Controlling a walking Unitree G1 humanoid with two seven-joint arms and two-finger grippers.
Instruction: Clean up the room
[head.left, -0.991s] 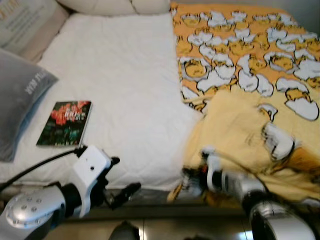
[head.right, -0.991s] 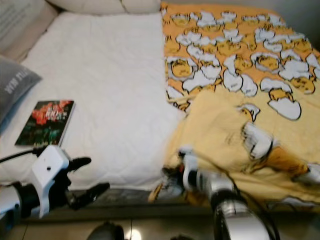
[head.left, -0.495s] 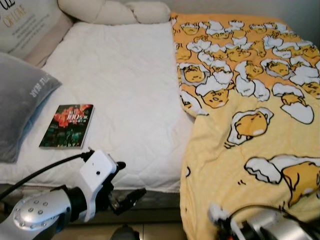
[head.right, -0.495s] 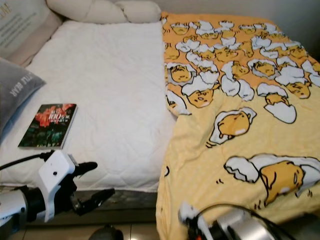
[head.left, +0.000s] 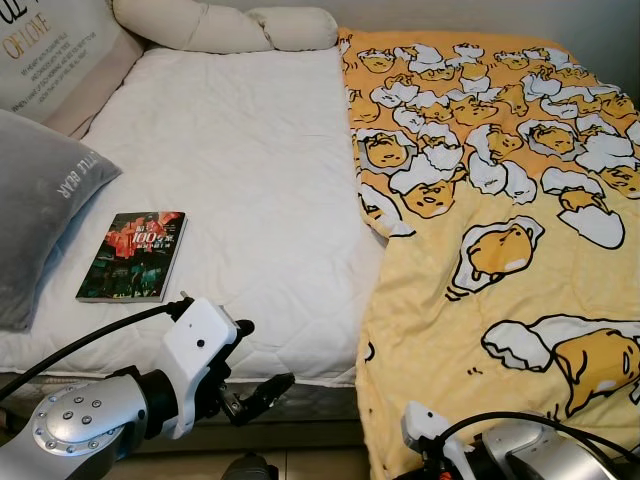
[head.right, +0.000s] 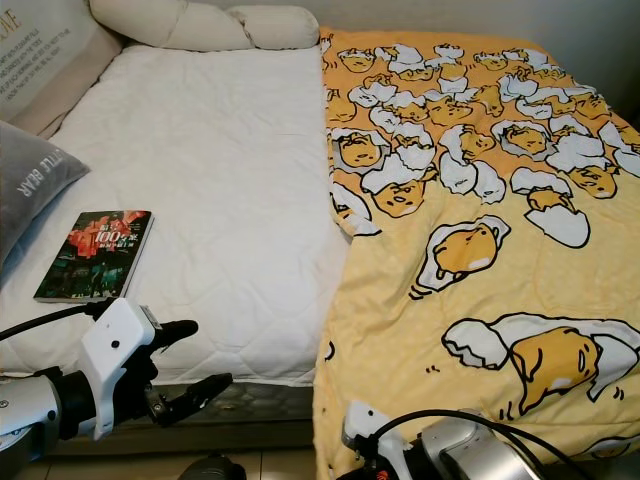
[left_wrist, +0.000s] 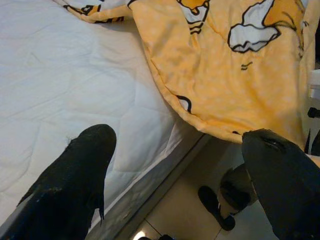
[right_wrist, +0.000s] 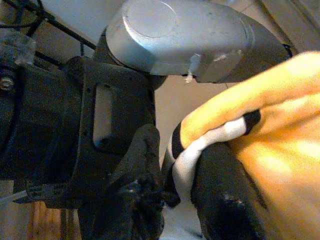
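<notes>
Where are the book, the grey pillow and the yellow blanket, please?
book (head.left: 133, 256), left eye view, cover centre.
grey pillow (head.left: 35, 222), left eye view, its face.
yellow blanket (head.right: 420, 330), right eye view, plain patch.

The left arm (head.left: 80, 430) is silver, its round joint ringed with small screws, ending in a white wrist block (head.left: 198, 340) trailing a black cable, with two long black fingers (left_wrist: 75, 180), while the right arm (head.left: 540, 455) is silver with a white block and looping black cable.
</notes>
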